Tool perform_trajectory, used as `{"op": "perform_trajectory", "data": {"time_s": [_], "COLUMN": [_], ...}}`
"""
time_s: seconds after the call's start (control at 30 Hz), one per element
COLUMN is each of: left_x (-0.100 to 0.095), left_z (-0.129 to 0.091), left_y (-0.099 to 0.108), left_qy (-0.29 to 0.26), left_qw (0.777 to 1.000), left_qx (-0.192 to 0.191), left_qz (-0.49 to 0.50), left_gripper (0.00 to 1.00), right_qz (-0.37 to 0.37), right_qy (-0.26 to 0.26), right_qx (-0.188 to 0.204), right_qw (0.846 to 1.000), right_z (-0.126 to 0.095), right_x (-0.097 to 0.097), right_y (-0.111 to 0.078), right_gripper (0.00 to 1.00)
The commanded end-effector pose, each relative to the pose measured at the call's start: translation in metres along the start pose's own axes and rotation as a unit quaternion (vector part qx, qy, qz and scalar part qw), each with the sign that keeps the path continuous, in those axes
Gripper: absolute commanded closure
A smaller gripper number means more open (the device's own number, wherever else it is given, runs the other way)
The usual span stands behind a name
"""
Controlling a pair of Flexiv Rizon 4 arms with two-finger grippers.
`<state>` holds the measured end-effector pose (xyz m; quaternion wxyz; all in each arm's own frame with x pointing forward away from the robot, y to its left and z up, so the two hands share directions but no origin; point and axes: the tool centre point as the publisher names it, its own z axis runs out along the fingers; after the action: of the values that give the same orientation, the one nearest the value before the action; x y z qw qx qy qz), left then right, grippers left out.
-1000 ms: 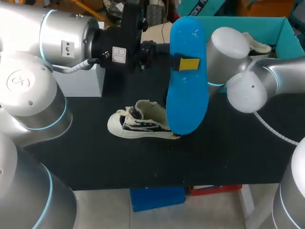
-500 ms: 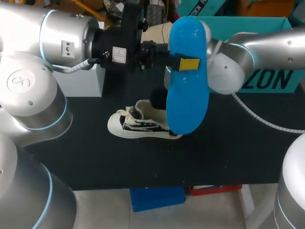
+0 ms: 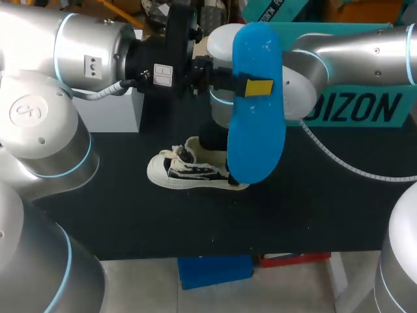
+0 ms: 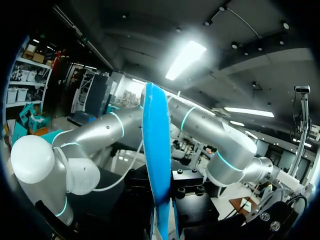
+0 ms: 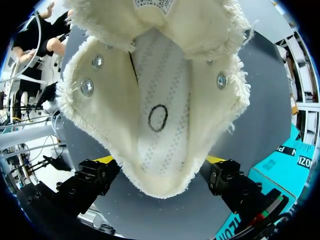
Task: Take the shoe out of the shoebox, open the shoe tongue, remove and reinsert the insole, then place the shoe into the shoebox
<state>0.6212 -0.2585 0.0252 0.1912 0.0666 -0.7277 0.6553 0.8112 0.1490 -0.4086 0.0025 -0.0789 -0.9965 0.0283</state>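
Insole (image 3: 255,137) pinched flat in left gripper (image 3: 254,87), held above shoe (image 3: 189,168). Right gripper (image 5: 160,167) spread wide astride its heel, gripping nothing. Unheld shoe may skid or tip once insole pushes in.

In the head view the bright blue flat insole (image 3: 256,104) hides the heel of the cream canvas shoe (image 3: 186,168) and the right gripper (image 5: 160,160) — the teal cardboard shoebox (image 3: 355,107) shows only in strips past the right arm (image 3: 365,49).
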Motion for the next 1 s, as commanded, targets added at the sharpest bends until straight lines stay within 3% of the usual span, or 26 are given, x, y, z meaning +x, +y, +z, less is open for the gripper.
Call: {"op": "perform_trajectory", "data": {"time_s": [0.03,0.17,0.37,0.63,0.83,1.0], "left_x": [-0.0006,-0.0006,-0.0006,-0.0006,-0.0006,-0.0006], "left_z": [0.0029,0.0029,0.0029,0.0029,0.0029,0.0029], "left_y": [0.0004,0.0004,0.0004,0.0004,0.0004,0.0004], "left_qy": [-0.002,-0.002,-0.002,-0.002,-0.002,-0.002], "left_qw": [1.0,1.0,1.0,1.0,1.0,1.0], "left_qx": [0.001,0.001,0.001,0.001,0.001,0.001], "left_qz": [0.0,0.0,0.0,0.0,0.0,0.0], "left_gripper": [1.0,1.0,1.0,1.0,1.0,1.0], "right_qz": [0.001,0.007,0.006,0.003,0.004,-0.005], "right_qy": [-0.003,-0.01,-0.021,-0.027,-0.026,-0.022], "right_qx": [-0.025,-0.105,-0.192,-0.27,-0.341,-0.379], "right_qw": [1.0,0.994,0.981,0.962,0.94,0.925], "right_z": [0.0015,-0.0021,-0.0035,-0.0063,-0.0045,-0.0027], "right_x": [0.0004,0.0003,-0.0043,-0.0057,-0.0062,-0.0067], "right_y": [-0.0023,-0.004,-0.0098,-0.0087,-0.0078,-0.007], "right_gripper": [0.0,0.0,0.0,0.0,0.0,0.0]}}
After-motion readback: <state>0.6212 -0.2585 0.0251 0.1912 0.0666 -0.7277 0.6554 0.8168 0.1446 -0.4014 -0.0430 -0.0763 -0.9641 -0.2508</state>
